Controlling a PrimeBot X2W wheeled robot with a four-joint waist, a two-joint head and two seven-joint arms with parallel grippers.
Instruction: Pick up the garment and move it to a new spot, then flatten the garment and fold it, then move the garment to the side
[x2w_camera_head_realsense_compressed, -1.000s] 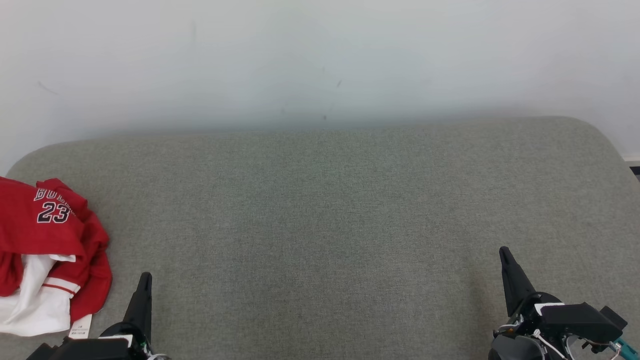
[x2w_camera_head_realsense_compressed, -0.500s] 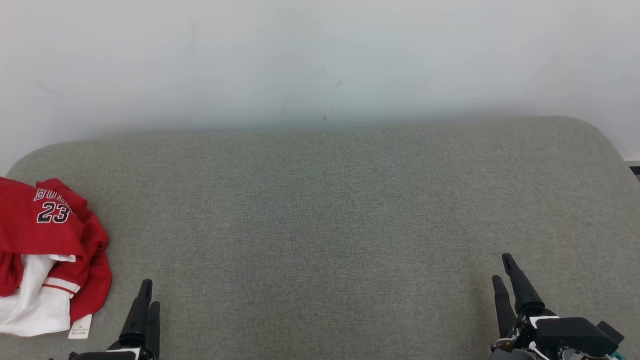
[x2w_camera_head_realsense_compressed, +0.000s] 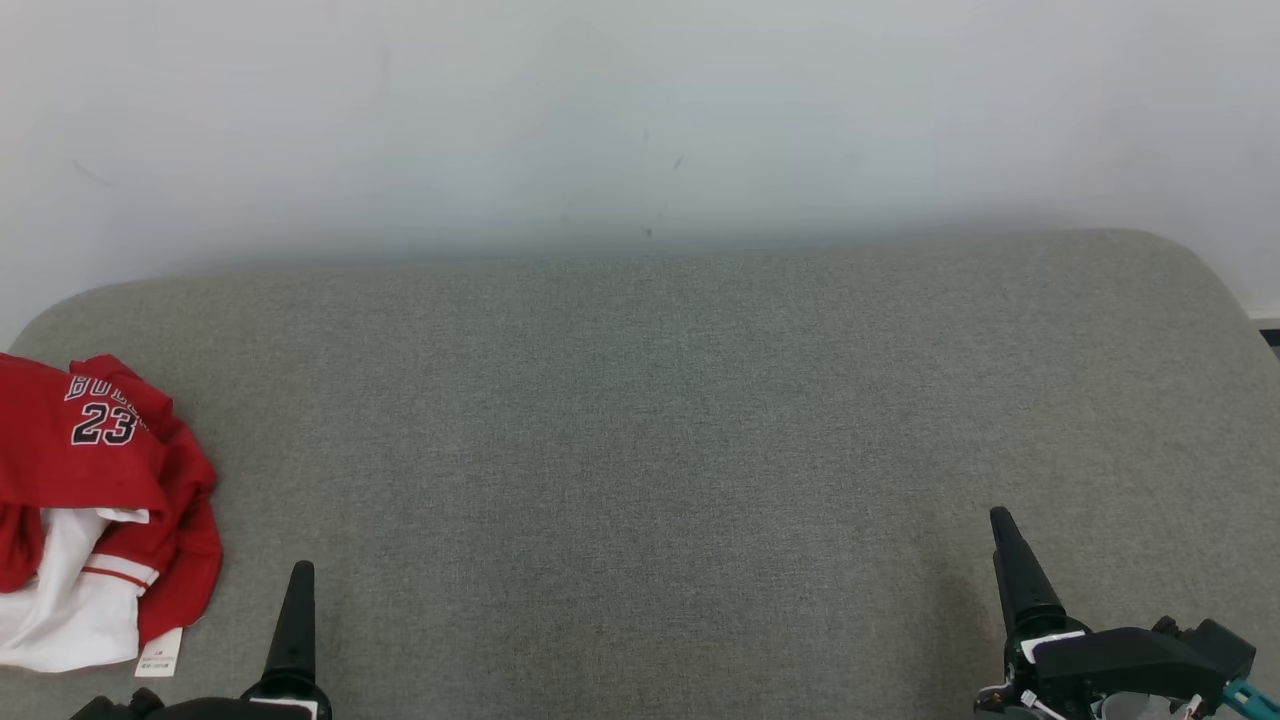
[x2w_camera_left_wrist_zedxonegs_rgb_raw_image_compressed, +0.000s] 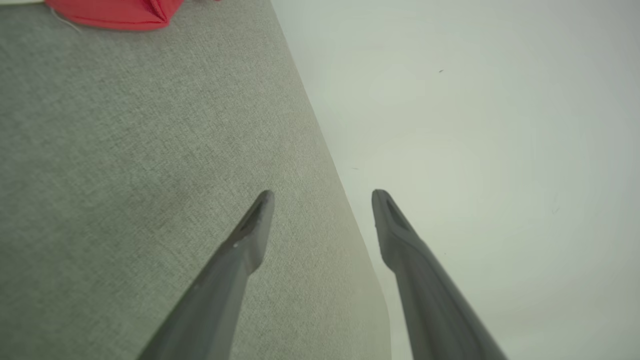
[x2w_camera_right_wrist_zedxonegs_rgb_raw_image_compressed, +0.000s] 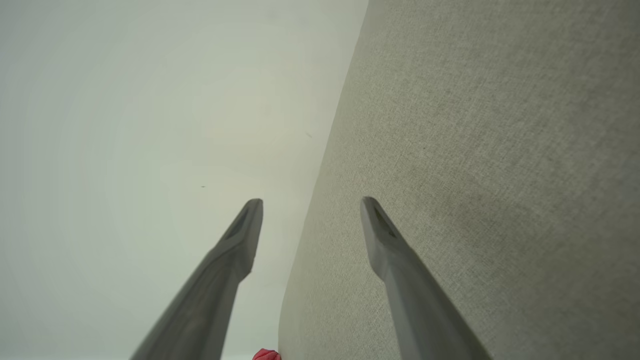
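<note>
A crumpled red and white garment marked 23 lies at the left edge of the grey fabric surface. A red corner of the garment shows at the top of the left wrist view, and a red tip of it shows at the bottom of the right wrist view. My left gripper is low at the front left, right of the garment and apart from it; its fingers stand open in the left wrist view, holding nothing. My right gripper is at the front right, open and holding nothing.
A pale wall rises behind the grey surface. The surface has rounded far corners, and its right edge drops off near a dark strip at the far right.
Both grippers have turned about their wrists: half a second ago each showed two fingers side by side in the head view, now one finger each. The garment has not moved.
</note>
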